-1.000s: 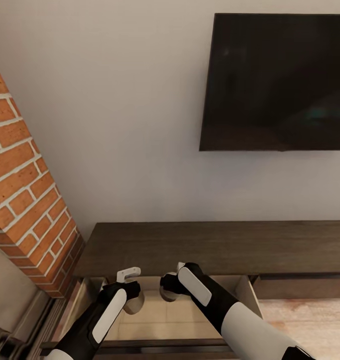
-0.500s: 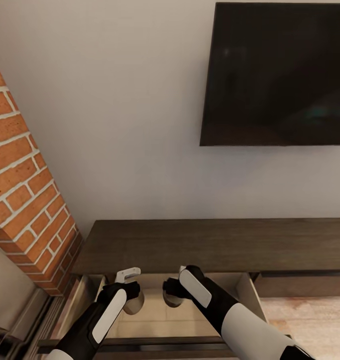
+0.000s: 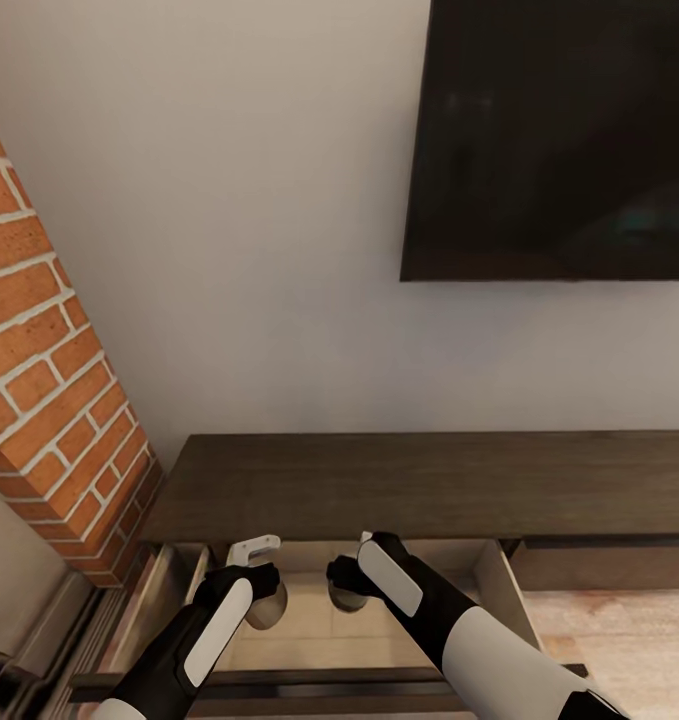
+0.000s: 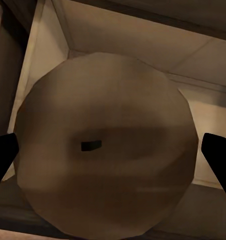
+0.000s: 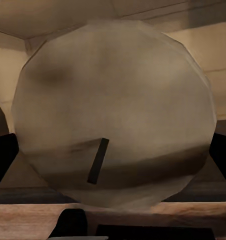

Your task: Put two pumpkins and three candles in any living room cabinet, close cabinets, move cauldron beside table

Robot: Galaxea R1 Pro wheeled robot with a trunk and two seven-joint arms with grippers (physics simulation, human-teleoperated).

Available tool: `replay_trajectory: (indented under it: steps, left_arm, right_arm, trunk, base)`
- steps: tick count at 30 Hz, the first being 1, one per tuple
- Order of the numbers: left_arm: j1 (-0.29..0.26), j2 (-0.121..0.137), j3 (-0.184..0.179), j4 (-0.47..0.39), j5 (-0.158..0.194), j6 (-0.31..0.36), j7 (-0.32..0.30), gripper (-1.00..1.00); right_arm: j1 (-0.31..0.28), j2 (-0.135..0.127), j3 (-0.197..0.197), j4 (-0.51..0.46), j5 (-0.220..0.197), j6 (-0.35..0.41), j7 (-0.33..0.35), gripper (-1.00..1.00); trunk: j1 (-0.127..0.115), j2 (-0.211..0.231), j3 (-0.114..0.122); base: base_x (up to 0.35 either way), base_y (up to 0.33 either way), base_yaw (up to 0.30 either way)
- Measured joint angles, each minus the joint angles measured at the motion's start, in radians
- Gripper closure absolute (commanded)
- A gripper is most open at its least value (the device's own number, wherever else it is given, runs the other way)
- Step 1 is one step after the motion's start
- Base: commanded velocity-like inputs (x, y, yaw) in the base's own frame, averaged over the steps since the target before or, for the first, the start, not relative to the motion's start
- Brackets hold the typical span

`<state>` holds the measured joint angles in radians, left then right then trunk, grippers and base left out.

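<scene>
The cabinet (image 3: 399,485) is a long dark brown console along the wall, and its left drawer (image 3: 309,635) stands pulled out, showing a pale beige inside. My left gripper (image 3: 263,598) is shut on a candle (image 3: 270,610) over that drawer. In the left wrist view this candle (image 4: 105,160) shows its pale top and dark wick between the black fingertips (image 4: 2,156). Beside it, my right gripper (image 3: 345,584) is shut on a second candle (image 3: 347,598), seen close in the right wrist view as a candle (image 5: 115,115) between the fingertips (image 5: 223,155). Pumpkins and cauldron are out of view.
A dark TV (image 3: 554,140) hangs on the white wall above the cabinet. A brick column (image 3: 49,380) stands at the left, close to the drawer's side. Another drawer front (image 3: 609,565) to the right is shut, with pale wooden floor (image 3: 629,650) below it.
The head camera has shifted, so the TV sits higher in the picture. Both grippers, still holding their candles, have sunk slightly towards the open drawer.
</scene>
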<state>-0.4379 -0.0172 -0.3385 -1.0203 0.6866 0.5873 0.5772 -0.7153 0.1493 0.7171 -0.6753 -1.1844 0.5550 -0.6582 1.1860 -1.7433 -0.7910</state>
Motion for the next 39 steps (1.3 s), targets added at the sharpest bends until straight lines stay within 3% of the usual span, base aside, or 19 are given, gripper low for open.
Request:
replay_trajectory:
  steps: [4, 13, 21, 39]
  left_arm:
    - [0.000, 0.000, 0.000, 0.000, -0.001, -0.001, 0.000, 1.00]
    - [0.000, 0.003, 0.003, -0.008, -0.015, -0.003, 0.000, 1.00]
    - [0.000, -0.005, 0.002, 0.003, -0.065, -0.005, 0.000, 1.00]
    - [0.000, 0.000, 0.001, 0.004, -0.097, -0.022, -0.001, 1.00]
  right_arm:
    - [0.000, 0.000, 0.017, 0.013, 0.007, -0.020, 0.000, 1.00]
    - [0.000, 0.000, 0.109, 0.084, 0.008, -0.104, -0.001, 1.00]
    - [0.000, 0.000, 0.117, 0.089, 0.008, -0.112, -0.001, 1.00]
    - [0.000, -0.001, 0.117, 0.086, 0.009, -0.116, 0.019, 1.00]
  trunk:
    - [0.015, -0.028, -0.013]
    - [0.050, -0.091, -0.041]
    - [0.081, -0.147, -0.066]
    - [0.150, -0.273, -0.122]
  base:
    - [0.000, 0.000, 0.000]
    - [0.000, 0.000, 0.000]
    - [0.000, 0.000, 0.000]
    - [0.000, 0.000, 0.000]
